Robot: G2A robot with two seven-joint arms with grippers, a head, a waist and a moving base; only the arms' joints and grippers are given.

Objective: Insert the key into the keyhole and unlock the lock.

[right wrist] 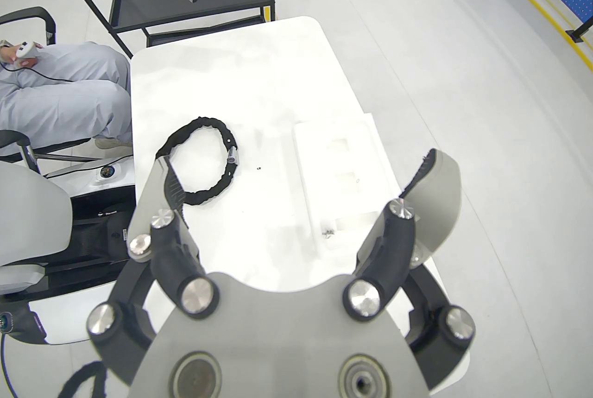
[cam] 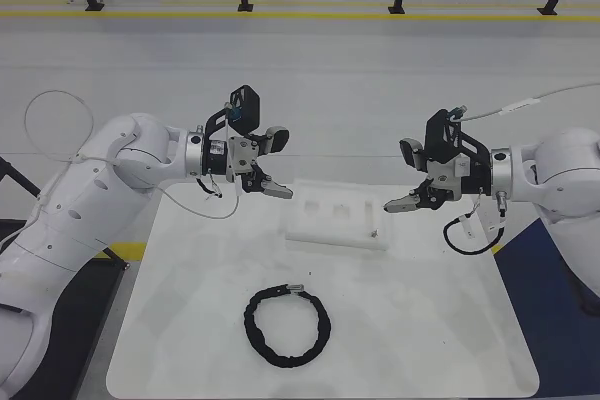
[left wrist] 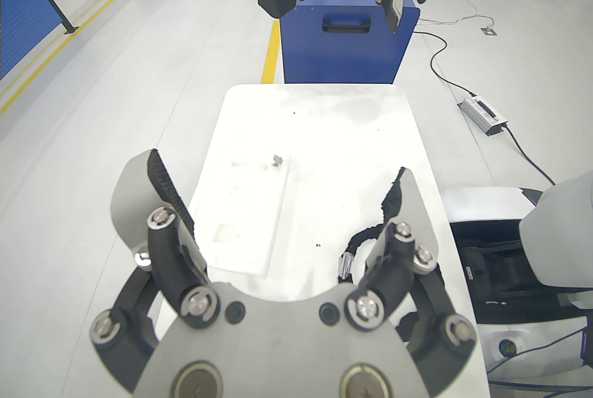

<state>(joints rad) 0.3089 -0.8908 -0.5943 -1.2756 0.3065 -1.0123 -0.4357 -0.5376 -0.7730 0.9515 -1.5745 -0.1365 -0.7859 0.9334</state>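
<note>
I judge nothing done yet: my left tool (cam: 278, 162) hangs released over the far edge of the bench (cam: 430, 330), the lock (cam: 288, 325) lies looped near the front edge, the key (cam: 375, 234) sits on the tray (cam: 325, 215), and my right tool (cam: 404, 178) hangs released just beside it.

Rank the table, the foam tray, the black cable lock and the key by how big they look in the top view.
Table largest; foam tray and cable lock look about alike, so unranked; key smallest.
</note>
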